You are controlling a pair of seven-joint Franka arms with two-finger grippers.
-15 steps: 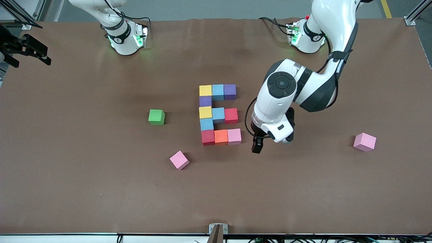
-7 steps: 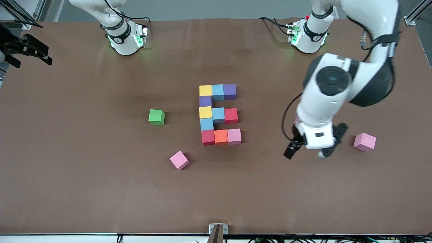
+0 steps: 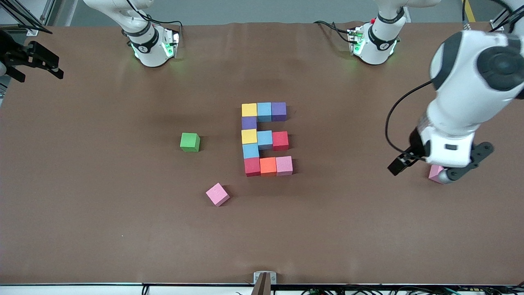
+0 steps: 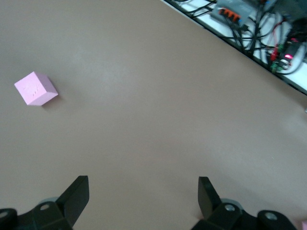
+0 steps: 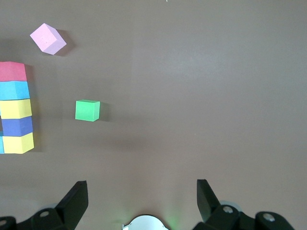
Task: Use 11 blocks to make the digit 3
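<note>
Currently we see left gripper (image 4: 141, 199) spread wide, empty, over a loose pink cube (image 3: 434, 173); digit 3 (image 3: 265, 139) sits well apart; right gripper (image 5: 141, 199) also released.

Brown table (image 3: 123, 229) carries the blocks (image 3: 266, 139) (touching); green cube (image 3: 190, 142) apart.

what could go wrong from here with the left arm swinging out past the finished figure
1. The left claw, open, is high over the table and a loose pink cube; if it comes down it could knock that cube away.
2. If the arm sweeps back low, it could nudge the digit 3 and break its touching bars apart.
</note>
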